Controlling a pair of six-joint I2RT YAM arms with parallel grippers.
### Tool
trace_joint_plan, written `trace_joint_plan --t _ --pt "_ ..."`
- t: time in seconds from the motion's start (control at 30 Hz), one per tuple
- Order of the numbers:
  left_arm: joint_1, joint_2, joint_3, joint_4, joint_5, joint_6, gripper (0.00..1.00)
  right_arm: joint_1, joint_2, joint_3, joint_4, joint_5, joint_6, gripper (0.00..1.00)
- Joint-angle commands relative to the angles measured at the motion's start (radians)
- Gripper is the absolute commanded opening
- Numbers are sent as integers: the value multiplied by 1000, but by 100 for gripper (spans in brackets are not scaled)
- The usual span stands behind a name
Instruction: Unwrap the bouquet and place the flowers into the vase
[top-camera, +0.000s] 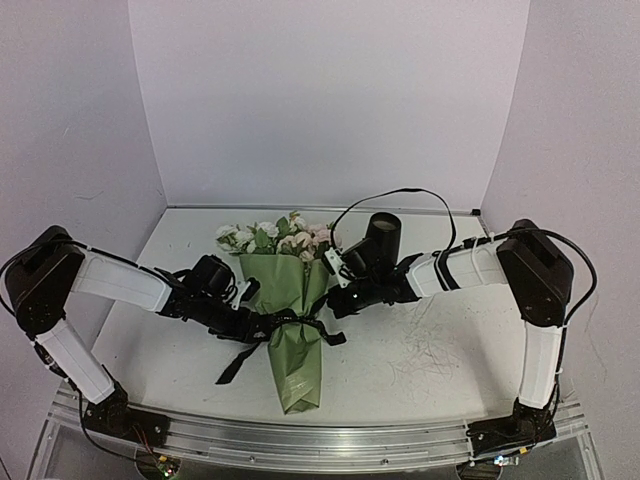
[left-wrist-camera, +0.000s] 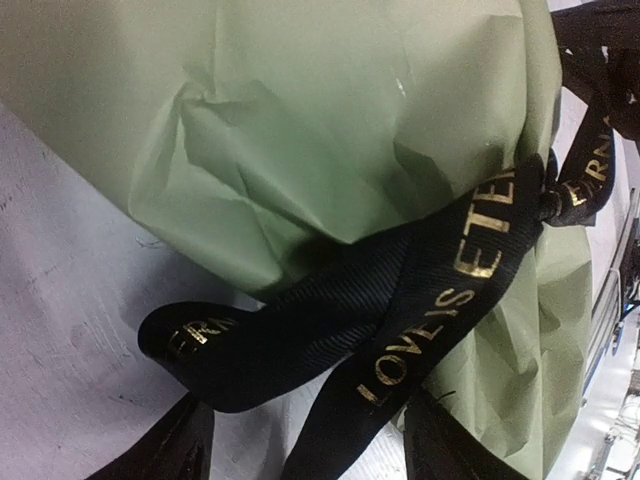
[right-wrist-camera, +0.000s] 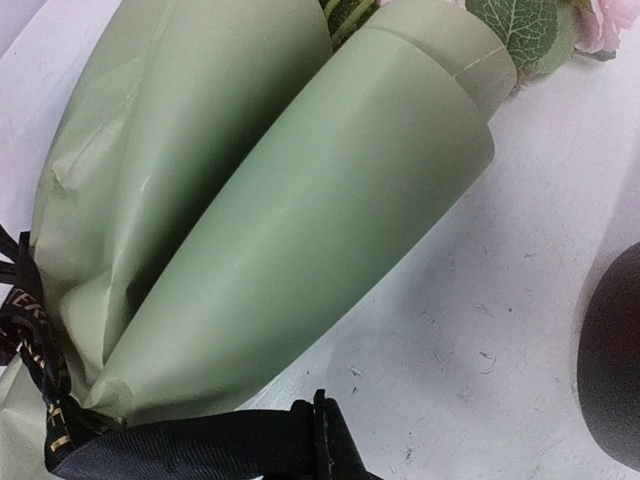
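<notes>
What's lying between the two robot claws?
The bouquet, wrapped in green paper, lies between the left gripper and the right gripper, its black ribbon tied about there. The top view shows it best.

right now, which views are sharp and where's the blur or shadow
top external view: soft even light with a purple cast, bouquet fairly sharp; left wrist view: gold lettering on the ribbon is crisp, with deep shadow under the fold of the paper; right wrist view: paper evenly lit, vase at the right edge a dark blur
</notes>
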Motion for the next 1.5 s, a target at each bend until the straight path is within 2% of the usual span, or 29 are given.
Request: trace_joint_plan --t 0.0,0.17,0.5,0.67,0.8,1.13,1.23,1.33,1.47 --pt "-2 -53 32 -8 -44 13 75 4 4 29 -28 -17 -10 0" --pt "-3 -60 31 -10 -39 18 78 4 2 23 -27 -22 -11 0" --pt "-48 -60 49 -70 -125 20 62 4 -3 20 -28 -17 -11 0" --pt "-82 -55 64 -99 -164 20 59 4 1 26 -28 -21 -9 0" --pt "-96 -52 78 -133 -213 14 46 4 1 27 -28 -22 -8 0" --pt "-99 -23 93 -147 -197 8 45 4 -15 18 -31 -14 0 0" --pt "-99 -13 93 -149 -197 11 35 4 -22 14 -33 -10 2 0" --pt "-105 -10 96 -148 -225 7 16 3 -26 9 -33 -11 5 0" --pt "-111 -22 105 -154 -253 -1 3 4 -32 7 -36 -12 15 0"
